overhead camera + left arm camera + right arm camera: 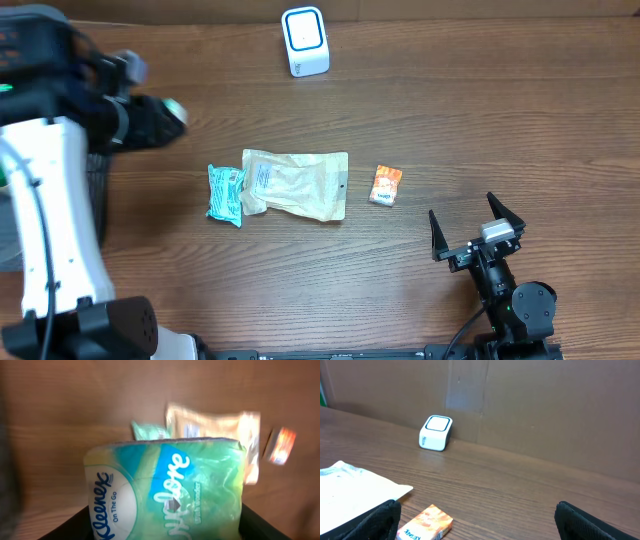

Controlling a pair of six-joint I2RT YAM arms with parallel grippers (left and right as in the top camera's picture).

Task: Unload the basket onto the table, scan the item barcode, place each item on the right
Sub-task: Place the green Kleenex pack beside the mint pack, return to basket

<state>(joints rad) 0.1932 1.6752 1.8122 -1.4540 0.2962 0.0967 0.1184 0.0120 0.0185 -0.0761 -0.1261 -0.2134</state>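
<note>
My left gripper (pixel 165 530) is shut on a green and white Kleenex tissue pack (pixel 165 490), which fills the gap between its black fingers (pixel 75 525). From overhead that gripper (pixel 160 115) hovers above the table's left side, and only a green tip of the pack (pixel 172 108) shows. The white scanner (pixel 305 40) with a blue ring stands at the far edge, also visible in the right wrist view (pixel 436 432). My right gripper (pixel 478 228) rests open near the front right, nothing between its fingers (pixel 377 520).
On the table lie a teal packet (pixel 225 193), a beige pouch (pixel 296 184) and a small orange box (pixel 386 185). A dark mesh container (pixel 97 185) sits at the left edge. A cardboard wall (pixel 545 405) backs the table.
</note>
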